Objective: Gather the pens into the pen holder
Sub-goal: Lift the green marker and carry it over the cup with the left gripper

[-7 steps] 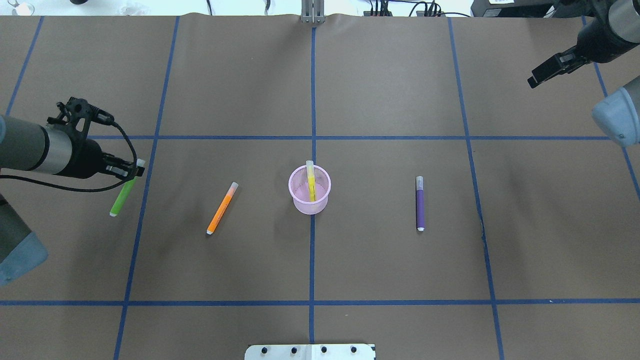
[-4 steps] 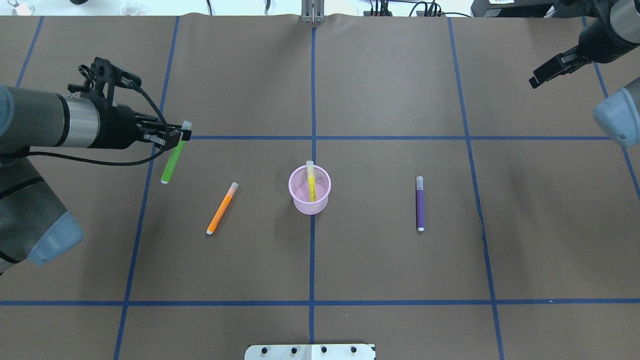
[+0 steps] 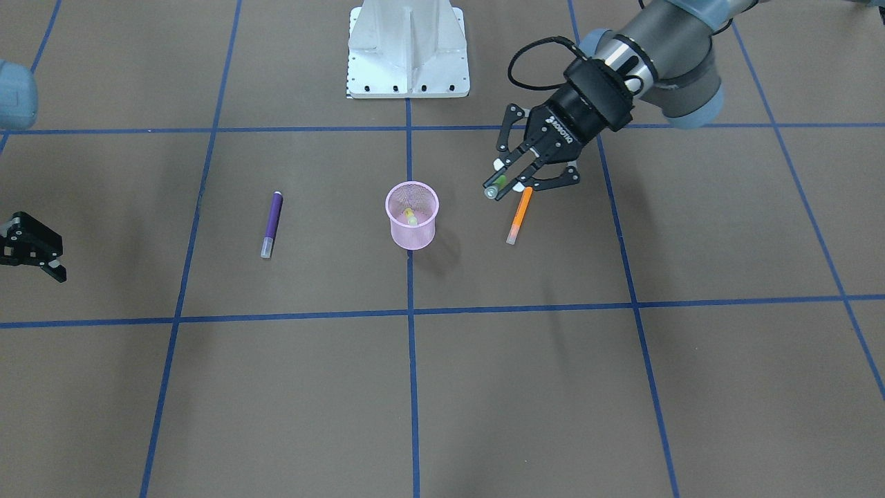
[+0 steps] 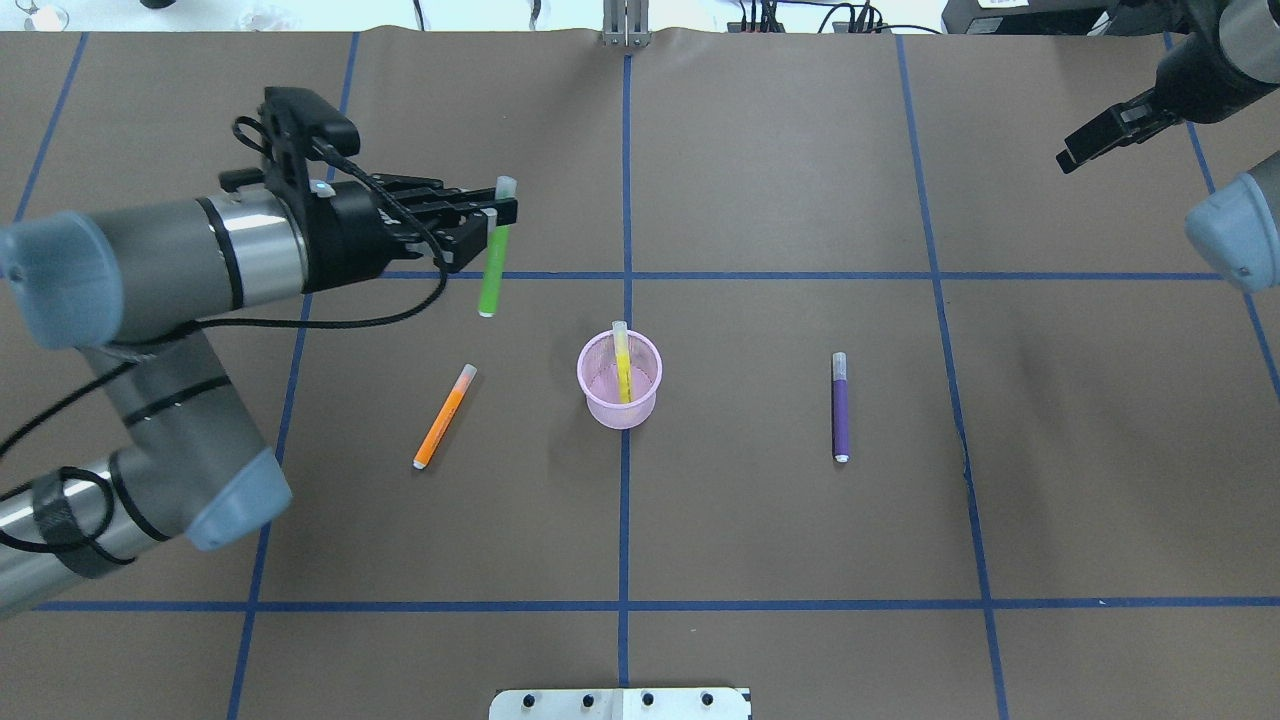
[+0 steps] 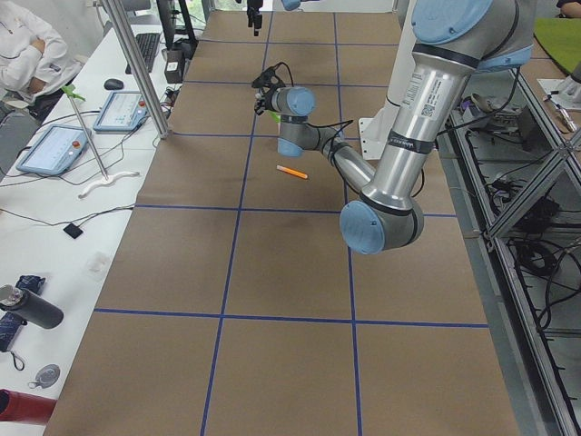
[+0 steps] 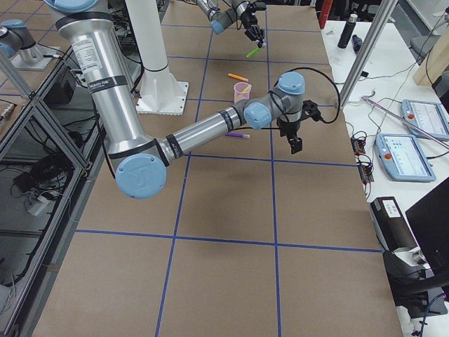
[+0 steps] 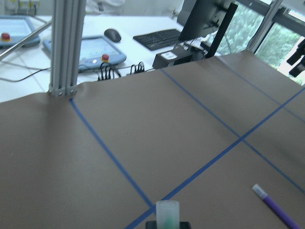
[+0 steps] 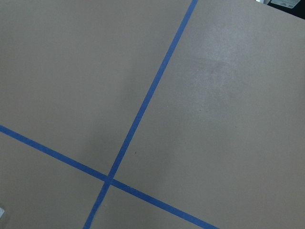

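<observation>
Overhead: the left gripper (image 4: 497, 215) is pinched on a green pen (image 4: 490, 272), a slim marker-like stick with a translucent pale cap, gripping it just under the cap. The pen hangs cap-up at about 10 o'clock from the pen holder (image 4: 640, 402), a small round cup of pink wire mesh that stands at the middle of the brown paper-covered table (image 4: 800, 200). A yellow pen (image 4: 622, 368) of the same slim kind leans inside the cup. The orange pen (image 4: 444, 417) lies flat at 8 o'clock from the holder and the purple pen (image 4: 840, 410) at 3 o'clock, both apart from it. The right gripper (image 4: 1068, 160) hovers far off at 2 o'clock; I cannot tell how its jaws stand.

Front-facing: the left gripper hovers over the orange pen's far end, at 2 o'clock from the holder.

Left side: the near arm reaches out along the table, with the orange pen on the paper below it.

Right side: the green pen hangs clear of the table beyond the holder.

Left wrist: the pale cap shows at 6 o'clock and the purple pen at 4 o'clock.

Right wrist: only brown paper and blue tape lines (image 8: 143, 105).
</observation>
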Available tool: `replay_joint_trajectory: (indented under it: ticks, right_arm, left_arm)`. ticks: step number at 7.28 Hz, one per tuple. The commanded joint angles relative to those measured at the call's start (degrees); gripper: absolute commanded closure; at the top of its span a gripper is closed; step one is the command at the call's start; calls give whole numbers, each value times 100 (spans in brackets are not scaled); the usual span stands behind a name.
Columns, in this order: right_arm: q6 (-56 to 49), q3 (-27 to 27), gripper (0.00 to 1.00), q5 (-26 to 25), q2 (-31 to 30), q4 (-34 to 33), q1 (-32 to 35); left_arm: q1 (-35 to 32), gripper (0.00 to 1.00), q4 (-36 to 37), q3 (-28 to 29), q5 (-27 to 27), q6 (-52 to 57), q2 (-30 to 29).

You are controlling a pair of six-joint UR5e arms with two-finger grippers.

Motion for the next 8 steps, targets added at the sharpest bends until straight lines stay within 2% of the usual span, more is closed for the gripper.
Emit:
replay_joint_trajectory:
  ticks: [1,2,3,6,7,8]
  right_arm:
    - [7,-7,0,-3,17,2,-9]
    - [15,-7,0,-3,25,2,-9]
    - [15,-7,0,-3,25,2,-9]
    - [15,-16,0,-3,34,2,-9]
    - [15,-16,0,-3,34,11,-9]
    - [15,-16,0,-3,34,11,-9]
  left_arm:
    - [843,100,-1425,1096,1328,40,-519]
    - [933,100,-1979,1693,1498,67,-721]
    - [978,100,-2255,2004,1587,76,-836]
    - [1092,98,-2266,2051,1597,173,-819]
    - [1153,47,-2258,2042,1597,173,-828]
    - [1215,21,-2275,2042,1640,173,-819]
